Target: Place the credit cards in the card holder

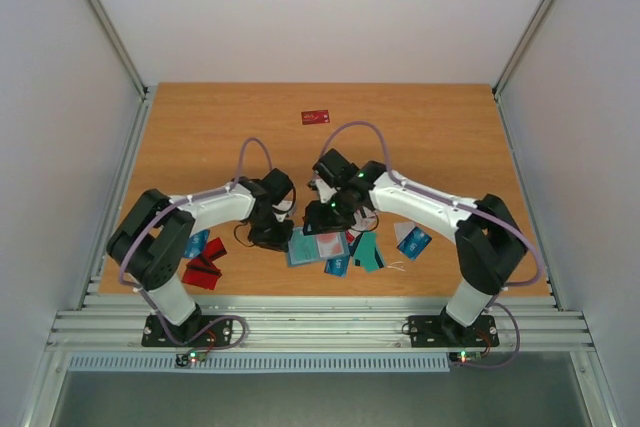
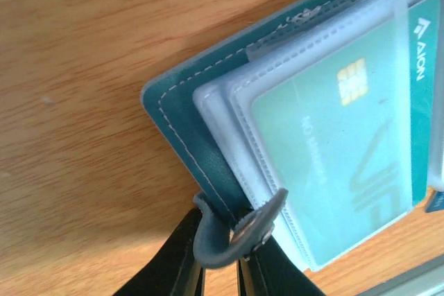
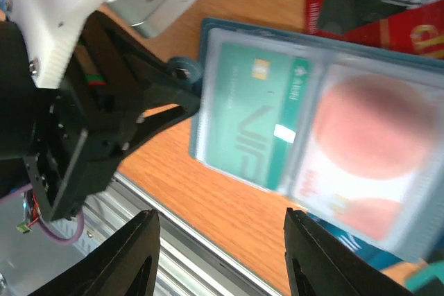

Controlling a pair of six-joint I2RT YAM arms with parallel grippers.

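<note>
The teal card holder (image 1: 318,246) lies open near the front edge. In the left wrist view its clear pockets (image 2: 326,136) hold a teal card. My left gripper (image 2: 220,268) is shut on the holder's snap strap (image 2: 232,237) at its left edge. My right gripper (image 3: 222,258) hovers open and empty above the holder (image 3: 312,136), which shows a teal card (image 3: 253,126) and a reddish card (image 3: 374,143) in its pockets. Loose credit cards lie to the left (image 1: 203,269), to the right (image 1: 412,241) and under the holder's front edge (image 1: 340,266).
One red card (image 1: 316,117) lies alone at the back of the table. The metal front rail (image 1: 320,322) runs close below the holder. The two wrists are close together (image 1: 300,202) over the holder.
</note>
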